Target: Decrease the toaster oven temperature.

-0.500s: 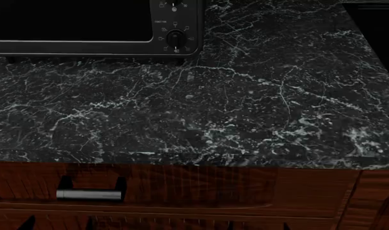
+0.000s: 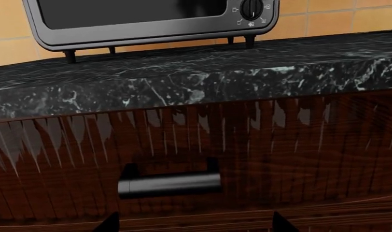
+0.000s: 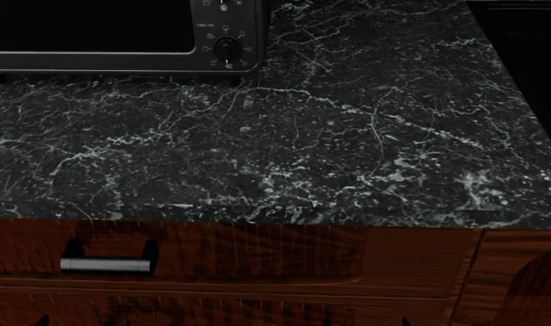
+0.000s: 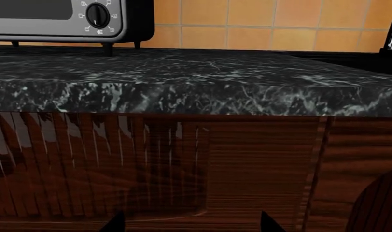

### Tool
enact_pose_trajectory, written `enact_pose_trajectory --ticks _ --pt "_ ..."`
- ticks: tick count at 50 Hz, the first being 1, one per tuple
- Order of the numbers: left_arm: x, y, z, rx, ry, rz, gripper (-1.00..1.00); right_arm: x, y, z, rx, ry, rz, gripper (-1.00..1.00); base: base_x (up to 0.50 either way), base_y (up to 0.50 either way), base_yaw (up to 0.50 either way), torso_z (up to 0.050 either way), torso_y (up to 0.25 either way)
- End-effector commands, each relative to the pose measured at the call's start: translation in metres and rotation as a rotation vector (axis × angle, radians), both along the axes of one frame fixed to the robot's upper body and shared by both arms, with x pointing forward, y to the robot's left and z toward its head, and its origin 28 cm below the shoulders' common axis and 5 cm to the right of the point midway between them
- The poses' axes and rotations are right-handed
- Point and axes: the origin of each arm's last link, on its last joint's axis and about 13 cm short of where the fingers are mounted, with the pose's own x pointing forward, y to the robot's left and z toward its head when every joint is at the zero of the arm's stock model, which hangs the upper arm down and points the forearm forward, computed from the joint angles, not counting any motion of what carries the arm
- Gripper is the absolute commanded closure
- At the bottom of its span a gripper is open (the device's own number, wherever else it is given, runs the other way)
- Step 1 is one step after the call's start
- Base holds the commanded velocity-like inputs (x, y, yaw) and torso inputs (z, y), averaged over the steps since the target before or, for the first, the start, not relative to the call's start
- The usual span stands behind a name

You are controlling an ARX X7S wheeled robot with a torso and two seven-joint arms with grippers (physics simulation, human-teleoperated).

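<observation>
At the counter's far left corner, the toaster oven (image 3: 121, 34) slides leftward in view; neither gripper's state can be told, knob untouched.

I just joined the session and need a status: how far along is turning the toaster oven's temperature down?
Nothing looks done. The toaster oven sits at the back of the marble counter, and no gripper is near its knob. Both wrist cameras look from just above counter height at the wooden cabinet front, so the arms are low. Left: raise an arm, reach the panel, grip the temperature knob, which I cannot identify here, and turn it down.
</observation>
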Motion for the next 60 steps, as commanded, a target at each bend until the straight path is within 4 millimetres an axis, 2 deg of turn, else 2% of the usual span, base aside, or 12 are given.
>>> enact_pose_trajectory --ticks 1,17,28,47,60 --pt "-0.005 -0.002 -0.001 0.017 -0.006 -0.008 -1.0 -0.003 -0.001 -0.001 -0.003 -0.001 0.0 -1.0 0.0 0.0 0.0 0.0 0.0" --pt "-0.007 -0.002 -0.001 0.025 -0.009 -0.005 -1.0 -0.003 -0.001 -0.002 0.001 0.002 0.007 -1.0 0.0 0.0 0.0 0.0 0.0" --pt "-0.011 -0.003 -0.001 0.04 0.004 -0.002 -1.0 -0.01 -0.002 0.001 -0.013 -0.004 0.015 -1.0 0.0 0.0 0.0 0.0 0.0" --pt "-0.001 -0.003 0.048 0.15 -0.264 -0.014 -1.0 -0.009 -0.003 0.05 -0.138 -0.224 0.027 -1.0 0.0 0.0 0.0 0.0 0.0" --pt "0.016 -0.002 0.081 0.18 -0.336 -0.055 -1.0 -0.001 -0.007 0.084 -0.185 -0.297 0.022 -1.0 0.0 0.0 0.0 0.0 0.0"
